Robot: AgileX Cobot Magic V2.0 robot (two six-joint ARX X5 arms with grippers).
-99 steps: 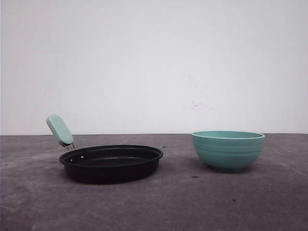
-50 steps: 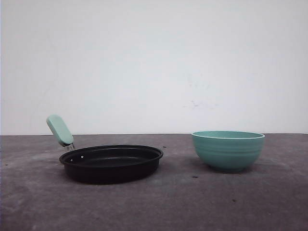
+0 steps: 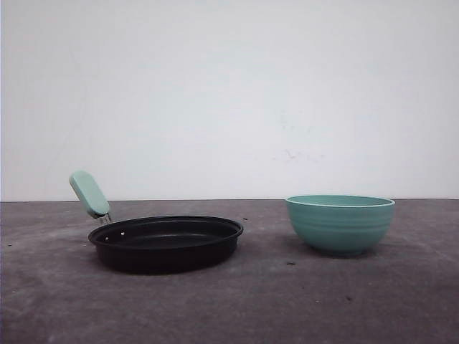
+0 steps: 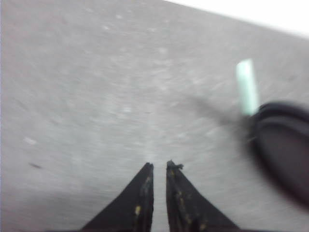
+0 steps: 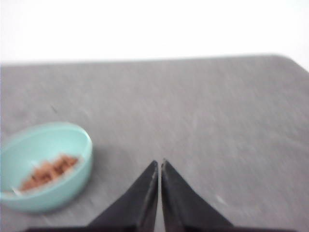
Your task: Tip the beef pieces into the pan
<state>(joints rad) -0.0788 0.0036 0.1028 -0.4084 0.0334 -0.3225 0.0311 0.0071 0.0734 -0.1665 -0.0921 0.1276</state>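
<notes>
The black pan [image 3: 166,242] sits on the table at the left, its mint-green handle [image 3: 90,193] rising toward the back left. A teal bowl [image 3: 340,223] stands to its right. Reddish-brown beef pieces [image 5: 48,172] lie heaped inside the bowl [image 5: 46,166] in the right wrist view. My right gripper [image 5: 159,162] is shut, hanging over bare table beside the bowl. My left gripper [image 4: 159,165] is shut with a thin slit between its jaws and nothing in them, over bare table a little away from the pan [image 4: 282,150] and its handle [image 4: 247,87].
The table [image 3: 287,301] is dark grey with a few small crumbs, and a plain white wall stands behind it. Its far right corner [image 5: 289,60] appears in the right wrist view. Open room lies between pan and bowl and in front of both.
</notes>
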